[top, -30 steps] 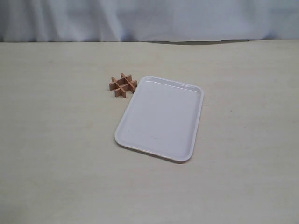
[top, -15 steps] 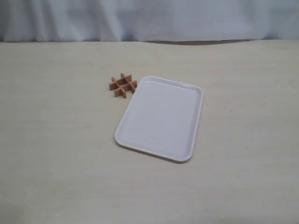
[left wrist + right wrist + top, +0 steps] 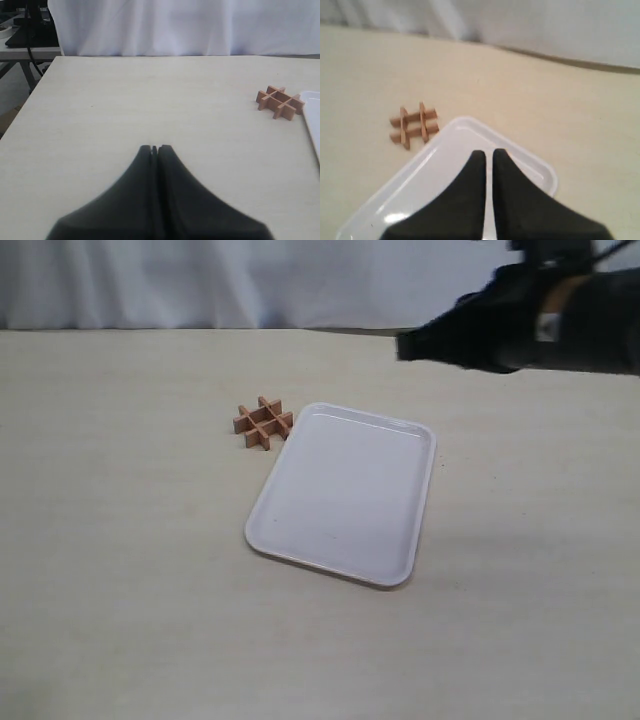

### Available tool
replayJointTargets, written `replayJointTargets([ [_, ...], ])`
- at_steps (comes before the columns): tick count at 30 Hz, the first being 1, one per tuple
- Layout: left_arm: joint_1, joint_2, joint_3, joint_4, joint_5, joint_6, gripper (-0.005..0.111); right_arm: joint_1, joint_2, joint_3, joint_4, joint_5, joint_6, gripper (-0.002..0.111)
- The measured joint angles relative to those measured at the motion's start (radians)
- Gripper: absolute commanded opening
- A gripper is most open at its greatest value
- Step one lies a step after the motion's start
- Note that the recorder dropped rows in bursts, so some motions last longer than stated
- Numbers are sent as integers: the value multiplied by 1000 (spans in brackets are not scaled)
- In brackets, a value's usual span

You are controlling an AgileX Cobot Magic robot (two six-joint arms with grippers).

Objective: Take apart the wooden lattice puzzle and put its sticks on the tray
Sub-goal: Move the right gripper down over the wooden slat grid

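1. On the counter, your puzzle point(image 3: 263, 423) sat whole, just beside a corner of the tray point(image 3: 340, 500), which held nothing.
2. Your left jaws were clenched on nothing. Your right jaws, above the tray, were all but closed and also empty.
3. Descending that narrow could have shoved the puzzle away or bumped the tray. Pinching a joint risked lifting it whole.

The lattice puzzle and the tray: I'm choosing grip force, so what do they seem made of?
The lattice puzzle looks like wood, matte reddish-brown with no shine. The tray looks like smooth white plastic, slightly glossy: a highlight shows in the right wrist view.
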Motion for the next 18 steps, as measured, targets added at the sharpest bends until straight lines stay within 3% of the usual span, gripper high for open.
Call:
replayJointTargets([
  [5,0,0,0,0,0,0,0,116,272,-260,55,289,-195,5],
  [10,0,0,0,0,0,0,0,137,512,-557,350,499,-489,5],
  [15,0,0,0,0,0,0,0,138,684,-750,447,573,-558,6],
  [18,0,0,0,0,0,0,0,138,759,-823,447,572,-556,16],
])
